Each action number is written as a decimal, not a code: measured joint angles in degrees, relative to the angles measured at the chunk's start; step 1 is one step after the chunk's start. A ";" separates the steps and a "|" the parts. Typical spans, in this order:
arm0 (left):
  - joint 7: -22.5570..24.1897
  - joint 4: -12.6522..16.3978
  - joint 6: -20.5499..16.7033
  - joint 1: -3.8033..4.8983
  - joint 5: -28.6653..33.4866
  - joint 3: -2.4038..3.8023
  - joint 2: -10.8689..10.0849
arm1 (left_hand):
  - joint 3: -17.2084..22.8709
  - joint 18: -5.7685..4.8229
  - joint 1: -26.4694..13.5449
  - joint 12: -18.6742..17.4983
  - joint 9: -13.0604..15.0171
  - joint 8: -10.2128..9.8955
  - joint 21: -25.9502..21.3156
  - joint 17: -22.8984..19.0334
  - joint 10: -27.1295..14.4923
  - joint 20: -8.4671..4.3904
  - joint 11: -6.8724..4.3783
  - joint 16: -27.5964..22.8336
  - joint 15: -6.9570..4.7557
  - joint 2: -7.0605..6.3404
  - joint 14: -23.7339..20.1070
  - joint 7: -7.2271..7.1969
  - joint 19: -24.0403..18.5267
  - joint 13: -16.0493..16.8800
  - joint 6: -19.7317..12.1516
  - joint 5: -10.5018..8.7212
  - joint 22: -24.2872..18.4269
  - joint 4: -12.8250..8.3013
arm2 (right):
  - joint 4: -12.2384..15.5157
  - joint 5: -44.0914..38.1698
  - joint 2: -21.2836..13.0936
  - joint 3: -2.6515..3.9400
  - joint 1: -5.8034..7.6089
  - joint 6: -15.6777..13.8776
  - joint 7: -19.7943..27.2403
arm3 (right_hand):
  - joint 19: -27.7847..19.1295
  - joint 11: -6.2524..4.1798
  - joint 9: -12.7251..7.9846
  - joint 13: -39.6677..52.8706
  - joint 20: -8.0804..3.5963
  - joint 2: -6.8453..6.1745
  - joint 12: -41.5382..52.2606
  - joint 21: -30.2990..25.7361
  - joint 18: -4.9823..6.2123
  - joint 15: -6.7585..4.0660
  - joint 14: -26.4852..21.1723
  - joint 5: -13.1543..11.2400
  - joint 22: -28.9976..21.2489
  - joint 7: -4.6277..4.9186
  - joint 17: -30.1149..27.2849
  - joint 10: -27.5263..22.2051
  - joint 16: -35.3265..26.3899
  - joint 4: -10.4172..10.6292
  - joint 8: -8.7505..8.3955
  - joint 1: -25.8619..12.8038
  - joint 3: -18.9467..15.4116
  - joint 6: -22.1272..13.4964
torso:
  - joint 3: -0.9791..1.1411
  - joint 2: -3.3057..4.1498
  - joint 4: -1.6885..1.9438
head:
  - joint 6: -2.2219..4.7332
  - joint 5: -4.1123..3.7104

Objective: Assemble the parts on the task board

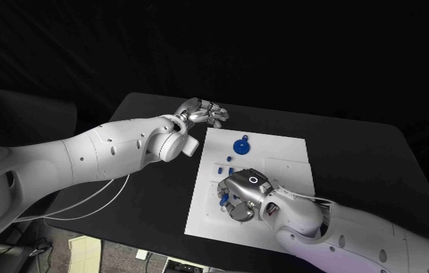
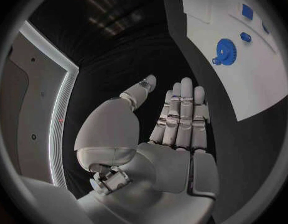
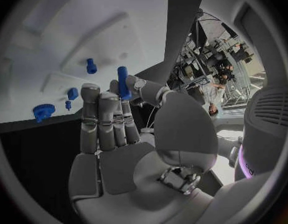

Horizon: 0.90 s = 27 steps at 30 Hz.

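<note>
Blue against the silver fingers, a small peg (image 3: 123,82) is pinched between the thumb and fingers of the right hand (image 1: 243,193), its long axis roughly in line with the fingers, one end standing clear beyond the fingertips. That hand hovers over the near half of the white board (image 1: 286,155), close to the board's left edge, palm turned down.

Other blue parts lie on the board beyond it: a gear (image 1: 241,146) sits toward the far edge, a small piece (image 1: 230,158) is just beside it, and a couple more short pieces (image 1: 230,170) lie between the gear and the right hand. In the right wrist view, a further peg (image 3: 91,65) and a small block (image 3: 72,93) show on the board ahead of the fingers. Which seat the held peg belongs in I cannot tell, but it most likely lies ahead of the fingertips.

Off the board, the left hand (image 1: 202,111) hangs above the black table (image 1: 358,143) near the board's far left corner, holding nothing, its fingers nearly straight and close together with the thumb apart.

So the right hand is far nearer to the work. The board's right half has a flat white plate on it; the loose pieces lie near the fingertips, so the peg should come down straight.
</note>
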 measured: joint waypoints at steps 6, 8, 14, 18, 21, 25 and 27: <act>-0.01 -0.04 0.00 0.00 0.01 0.00 0.05 | 0.00 0.00 0.00 0.00 0.00 0.00 0.00 0.05 0.00 0.00 0.00 -0.22 0.00 0.00 0.00 0.00 0.00 0.00 0.00 0.00 -0.01 0.00 | -0.22 -0.15 0.26 -0.42 -0.31 0.61 0.00 | 0.00 0.00 0.00 0.04 0.01 0.00 0.00 0.00 0.00 0.00 0.00 0.00 0.00 0.00 0.00 0.00 0.00 0.03 -0.01 0.00 0.03 -0.01 | 0.03 0.00 0.00 | -0.22 -0.05; -0.01 -0.05 0.00 0.00 0.01 0.00 0.07 | 0.00 0.00 0.02 0.00 0.00 0.00 0.00 0.05 0.00 0.00 0.00 -0.22 0.00 -0.01 0.00 0.00 0.00 0.00 0.00 0.00 -0.01 0.00 | -0.23 -0.18 0.26 -0.45 -0.53 0.81 0.01 | -0.01 0.00 -0.01 0.09 0.01 -0.15 0.00 0.00 0.00 0.00 0.00 0.00 0.00 0.00 0.00 0.00 0.00 0.16 -0.01 -0.15 0.16 -0.01 | 0.03 0.00 0.01 | -0.34 -0.05; -0.02 -0.06 0.00 0.00 0.01 0.00 0.13 | 0.00 0.00 0.02 0.00 0.00 0.00 0.00 0.10 0.00 0.00 0.00 -0.23 0.00 -0.02 0.00 0.00 0.00 -0.04 0.00 0.00 0.05 0.00 | -0.44 -0.24 0.31 -0.47 -0.67 1.25 0.03 | -0.07 0.00 -0.02 0.10 0.08 -0.15 -0.01 0.00 0.00 -0.01 0.00 0.00 0.00 0.00 -0.01 0.00 0.00 0.16 -0.03 -0.15 0.16 -0.01 | 0.04 -0.01 0.03 | -0.47 0.18; -0.03 -0.06 0.01 0.00 0.01 0.00 0.18 | 0.00 0.00 0.02 0.00 0.00 0.00 0.00 0.10 0.00 0.00 0.00 -0.22 0.00 -0.02 0.00 0.00 0.00 -0.05 0.00 0.00 0.05 0.00 | -0.55 -0.29 0.34 -0.51 -0.67 1.50 0.03 | 0.05 0.00 -0.03 0.10 -0.10 -0.15 -0.02 0.00 0.01 0.00 0.00 -0.01 0.00 0.00 0.00 0.00 0.00 0.16 -0.07 -0.15 0.16 -0.01 | 0.04 -0.03 0.03 | -0.52 0.27; -0.03 -0.06 0.02 0.00 0.01 0.00 0.18 | 0.00 0.00 0.02 0.00 0.00 0.00 -0.22 0.10 0.00 0.00 0.00 -0.22 0.00 -0.02 0.00 0.00 0.00 -0.05 0.00 0.00 0.04 0.00 | -0.79 -0.43 0.35 -0.53 -0.67 1.63 0.03 | -0.02 0.00 -0.05 0.10 -0.24 -0.15 -0.06 0.00 0.00 0.00 0.00 -0.01 0.00 0.01 -0.01 0.00 0.00 0.16 -0.08 -0.15 0.16 -0.02 | 0.03 -0.03 0.02 | -0.55 0.32; -0.04 -0.06 0.02 0.00 0.01 0.00 0.15 | 0.00 0.00 0.02 0.00 0.00 0.00 -0.22 0.16 0.00 0.00 0.00 -0.22 0.00 -0.02 0.00 0.00 0.00 -0.05 0.00 0.00 0.04 0.00 | -1.04 -0.74 0.35 -0.55 -0.68 1.66 -0.07 | -0.02 0.00 -0.06 0.10 -0.24 -0.14 -0.07 0.00 0.00 -0.01 -0.01 -0.16 0.00 0.01 -0.01 0.00 0.00 0.16 -0.10 -0.14 0.16 -0.02 | 0.03 -0.03 0.01 | -0.59 0.38; -0.04 -0.06 0.03 0.00 0.01 0.00 0.13 | 0.00 0.00 0.02 0.00 0.00 0.00 -0.22 0.16 0.00 0.00 0.00 -0.22 0.00 -0.02 0.00 0.00 0.00 -0.04 0.00 0.00 0.04 0.00 | -1.15 -0.88 0.40 -0.55 -0.71 1.66 -0.11 | -0.02 0.00 -0.05 0.10 -0.24 -0.14 -0.07 0.00 0.00 -0.01 -0.01 -0.16 0.00 0.01 -0.01 0.00 0.00 0.07 -0.12 -0.14 0.25 -0.02 | 0.03 -0.03 0.01 | -0.60 0.38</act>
